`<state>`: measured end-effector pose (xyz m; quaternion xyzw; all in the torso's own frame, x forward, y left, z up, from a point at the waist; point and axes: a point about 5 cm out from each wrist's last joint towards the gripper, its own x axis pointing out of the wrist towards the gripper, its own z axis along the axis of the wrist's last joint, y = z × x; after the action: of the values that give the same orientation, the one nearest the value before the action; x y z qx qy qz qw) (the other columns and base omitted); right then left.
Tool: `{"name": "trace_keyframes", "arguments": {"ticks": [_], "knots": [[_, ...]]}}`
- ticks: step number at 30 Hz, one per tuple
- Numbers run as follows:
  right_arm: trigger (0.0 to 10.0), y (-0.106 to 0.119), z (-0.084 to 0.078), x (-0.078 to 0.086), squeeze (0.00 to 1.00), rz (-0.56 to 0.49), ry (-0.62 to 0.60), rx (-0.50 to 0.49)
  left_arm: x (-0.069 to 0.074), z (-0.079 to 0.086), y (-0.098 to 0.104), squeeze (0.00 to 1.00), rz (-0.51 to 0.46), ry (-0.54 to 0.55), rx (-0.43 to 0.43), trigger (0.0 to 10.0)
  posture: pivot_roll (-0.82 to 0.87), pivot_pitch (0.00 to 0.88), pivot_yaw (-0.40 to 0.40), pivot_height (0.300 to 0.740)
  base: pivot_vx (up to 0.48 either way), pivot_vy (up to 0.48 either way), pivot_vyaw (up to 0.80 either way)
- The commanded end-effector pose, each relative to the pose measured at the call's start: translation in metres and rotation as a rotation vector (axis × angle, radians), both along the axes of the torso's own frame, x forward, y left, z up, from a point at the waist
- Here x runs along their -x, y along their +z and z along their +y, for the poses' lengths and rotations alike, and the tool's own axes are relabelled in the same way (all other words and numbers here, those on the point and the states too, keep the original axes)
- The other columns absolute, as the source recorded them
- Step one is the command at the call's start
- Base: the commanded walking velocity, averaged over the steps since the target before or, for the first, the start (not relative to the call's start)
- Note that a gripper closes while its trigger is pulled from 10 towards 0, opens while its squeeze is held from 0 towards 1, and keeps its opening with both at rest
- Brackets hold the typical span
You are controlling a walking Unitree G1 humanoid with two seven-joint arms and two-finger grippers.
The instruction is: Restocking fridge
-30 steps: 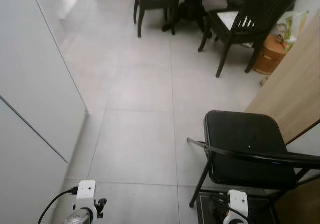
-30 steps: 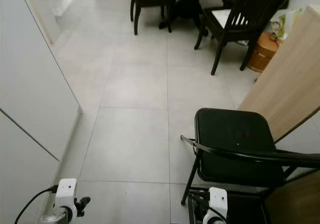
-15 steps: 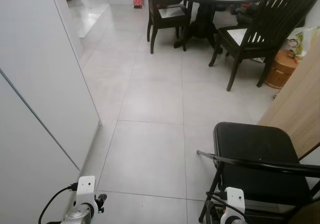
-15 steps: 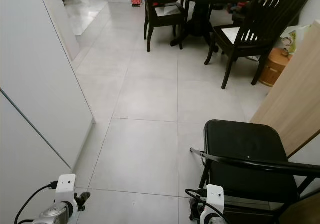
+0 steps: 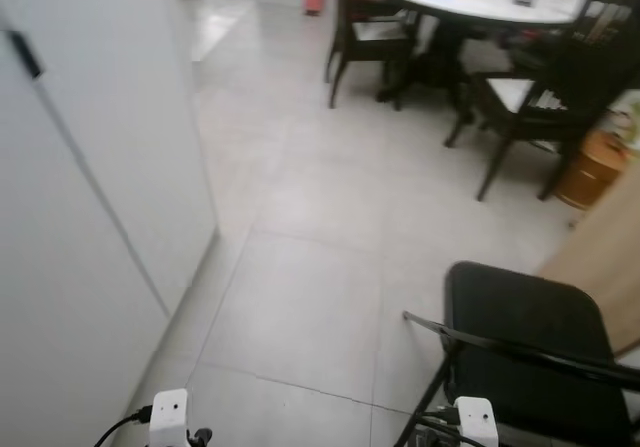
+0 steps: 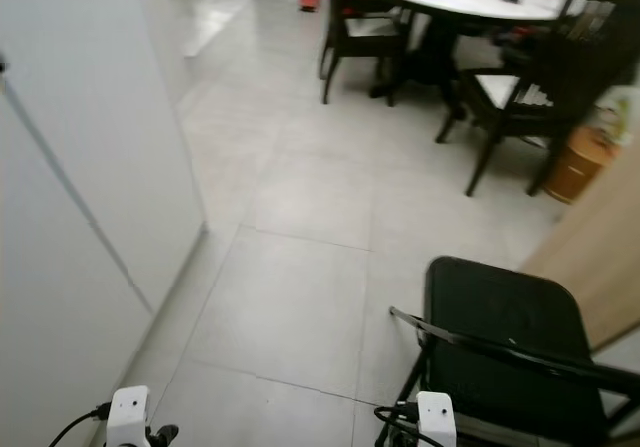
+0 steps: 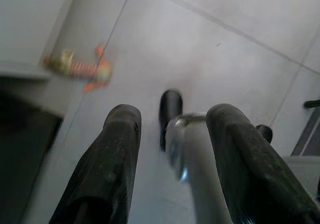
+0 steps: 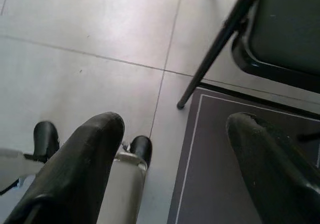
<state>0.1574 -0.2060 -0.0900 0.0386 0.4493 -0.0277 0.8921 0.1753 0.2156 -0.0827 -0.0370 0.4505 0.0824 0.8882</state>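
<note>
Both hands hang open and empty: left hand (image 7: 172, 149) beside the white cabinet (image 5: 90, 187), right hand (image 8: 175, 154) near the folding chair (image 6: 520, 337). Judged an approach step; next, reaching the fridge door.

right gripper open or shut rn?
Open. In the right wrist view the right gripper has its two black fingers spread wide, floor and dark mat visible between them, nothing held.

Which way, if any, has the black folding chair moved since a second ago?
No. The black folding chair keeps its place beside the wooden panel; only the camera shifted.
</note>
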Motion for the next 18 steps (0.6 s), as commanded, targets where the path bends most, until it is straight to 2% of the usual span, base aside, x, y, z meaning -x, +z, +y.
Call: {"name": "trace_keyframes", "arguments": {"ticks": [1,13,18], "knots": [[10.0,-0.002,-0.010,0.009,0.00,0.014,-0.033,0.011,0.005,-0.008,-0.004,0.00,0.020,0.000,0.018,10.0,-0.09,0.110,-0.090,0.740,0.000,0.000,0.80],[10.0,-0.001,-0.029,0.020,0.00,0.044,0.005,0.042,0.009,-0.029,-0.009,0.00,0.033,-0.017,0.046,10.0,-0.09,0.117,-0.142,0.740,0.000,0.000,0.80],[10.0,-0.001,-0.035,0.025,0.00,0.056,-0.014,0.050,0.016,-0.038,-0.013,0.00,0.061,-0.028,0.053,10.0,-0.08,0.096,-0.107,0.740,0.000,0.000,0.80]]}}
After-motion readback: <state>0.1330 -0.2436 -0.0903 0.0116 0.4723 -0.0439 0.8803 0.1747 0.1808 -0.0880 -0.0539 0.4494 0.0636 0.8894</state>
